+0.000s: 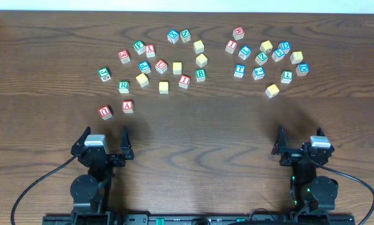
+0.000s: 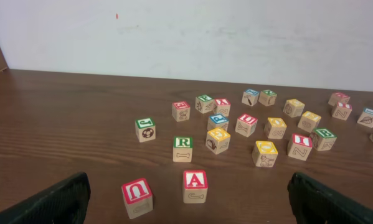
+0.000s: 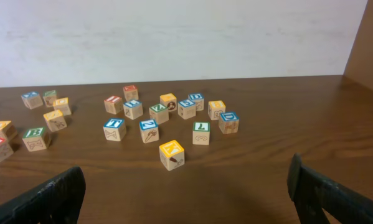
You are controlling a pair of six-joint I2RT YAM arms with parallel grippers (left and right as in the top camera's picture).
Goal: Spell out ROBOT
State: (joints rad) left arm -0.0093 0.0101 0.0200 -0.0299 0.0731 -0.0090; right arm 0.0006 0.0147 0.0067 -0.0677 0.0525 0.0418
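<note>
the wooden table [image 1: 193, 134] has letter blocks in two loose clusters on its far half, and a broad bare strip on its near half with room to lay out a word

the left gripper [image 1: 105, 134] and right gripper [image 1: 299, 134] are raised at the near edge, each with fingers spread apart and holding nothing

the first letter, the green r block [image 1: 123, 86], lies ahead of the left gripper and slightly to its right, on the near fringe of the left cluster, so the left arm is plainly the nearer one; being a cube it has no long axis, and its faces look roughly square to the table edge

the red a block [image 1: 128, 106] stands almost directly between gripper and r, so a descent from above looks safer than a low reach

the green b block [image 1: 200, 75] sits between the clusters, and the blue t block [image 1: 239, 70] is nearer the right arm; which blocks bear o i cannot tell
</note>
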